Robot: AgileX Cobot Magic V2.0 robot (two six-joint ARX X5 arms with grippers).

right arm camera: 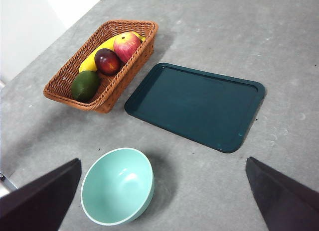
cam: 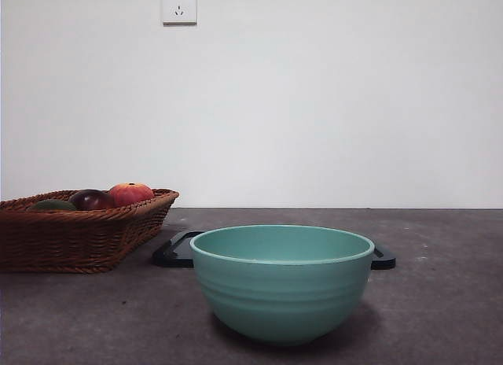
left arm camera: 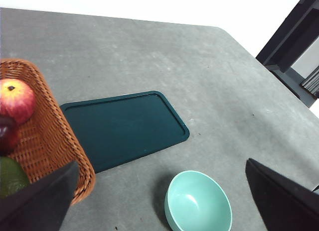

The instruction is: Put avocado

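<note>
The avocado (right arm camera: 85, 85) is a dull dark-green fruit lying at the near end of the wicker basket (right arm camera: 65, 89). The front view shows only its top (cam: 52, 204) over the basket rim (cam: 71, 241). In the left wrist view a sliver of the avocado (left arm camera: 10, 175) shows at the edge. My left gripper (left arm camera: 159, 211) is open, high above the table, with nothing between its jaws. Well above the bowl, my right gripper (right arm camera: 159, 211) is also open and holds nothing.
The basket also holds a dark maroon fruit (right arm camera: 107, 60), a red-orange apple (right arm camera: 126, 45) and a banana (right arm camera: 97, 54). A dark green tray (right arm camera: 197, 105) lies flat beside the basket. A teal bowl (cam: 281, 280) stands in front of the tray.
</note>
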